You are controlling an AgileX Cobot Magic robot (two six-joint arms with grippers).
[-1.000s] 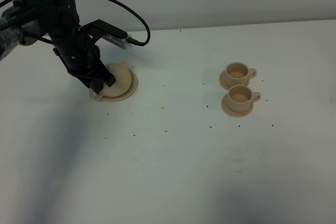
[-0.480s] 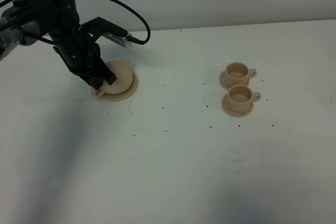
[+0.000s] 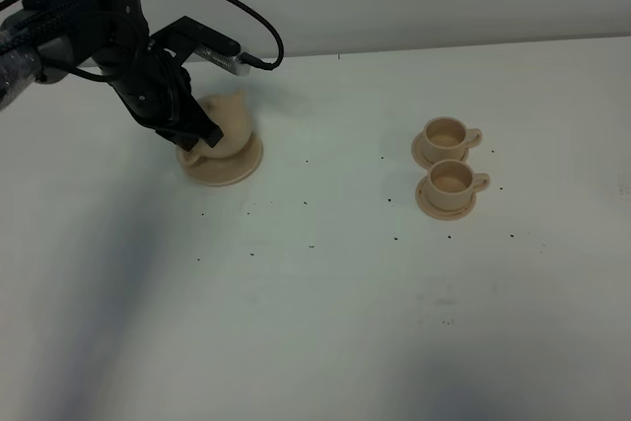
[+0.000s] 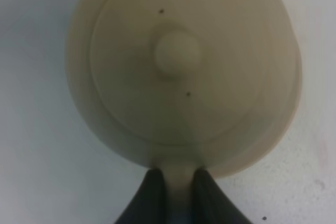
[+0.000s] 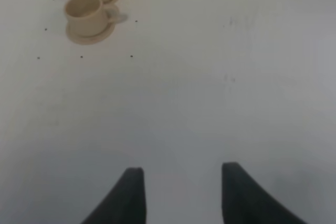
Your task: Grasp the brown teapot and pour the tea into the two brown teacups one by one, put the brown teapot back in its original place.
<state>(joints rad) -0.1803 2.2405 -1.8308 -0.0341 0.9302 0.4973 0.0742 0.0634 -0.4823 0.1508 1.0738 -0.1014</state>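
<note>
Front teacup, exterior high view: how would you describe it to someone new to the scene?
On the white table, look right of centre, far from the squat tan teapot at the left. Two small pale tan ceramic cups stand on matching saucers there; yours is the front cup, nearer the camera than the rear cup.

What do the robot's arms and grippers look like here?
The left arm is bulky and black, with a black cable looping to a silvery camera module at the wrist. The left gripper and right gripper each have two dark, tapering fingers. No markings are visible.
</note>
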